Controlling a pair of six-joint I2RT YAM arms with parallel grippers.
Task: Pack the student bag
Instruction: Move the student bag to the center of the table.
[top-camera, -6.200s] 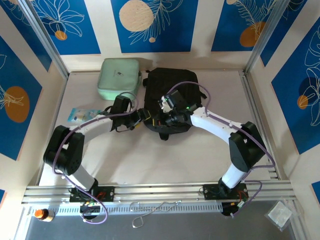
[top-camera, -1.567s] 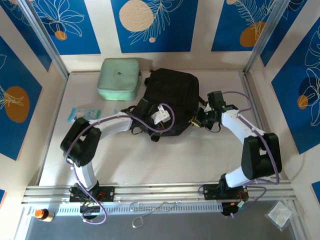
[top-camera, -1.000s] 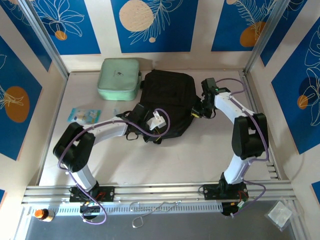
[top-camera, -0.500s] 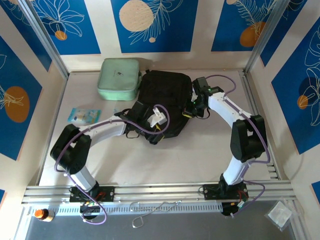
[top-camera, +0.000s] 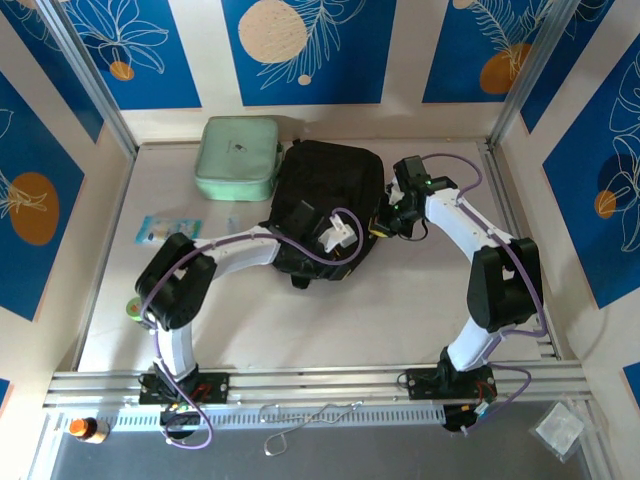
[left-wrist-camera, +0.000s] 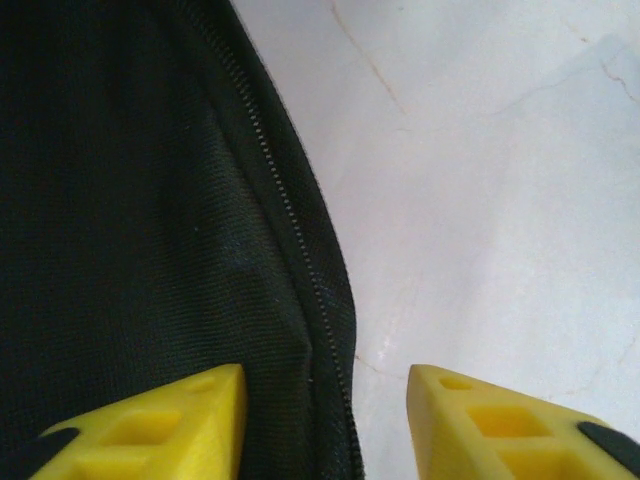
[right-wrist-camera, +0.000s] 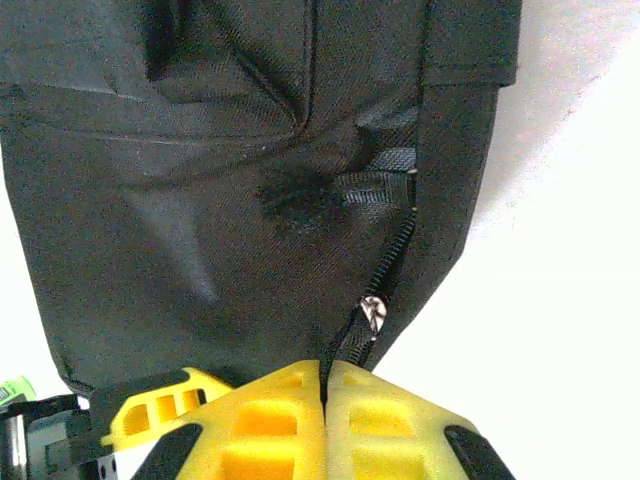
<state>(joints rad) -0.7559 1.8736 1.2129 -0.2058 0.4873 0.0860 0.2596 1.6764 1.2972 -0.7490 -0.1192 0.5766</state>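
The student bag (top-camera: 325, 185) lies flat at the far centre of the surface (top-camera: 400, 300). Left claw (left-wrist-camera: 325, 400): fingers apart, straddling the bag's zipped edge. Right claw (right-wrist-camera: 325, 385): fingers pressed together just below a metal zip pull (right-wrist-camera: 373, 315); whether anything is pinched between them is hidden.

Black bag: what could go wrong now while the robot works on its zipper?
1. The right tool pinches just the tiny zipper pull, so it might slip off.
2. The left tool is open around the student bag edge, not gripping, so the bag could slide on the table when the zipper is tugged.
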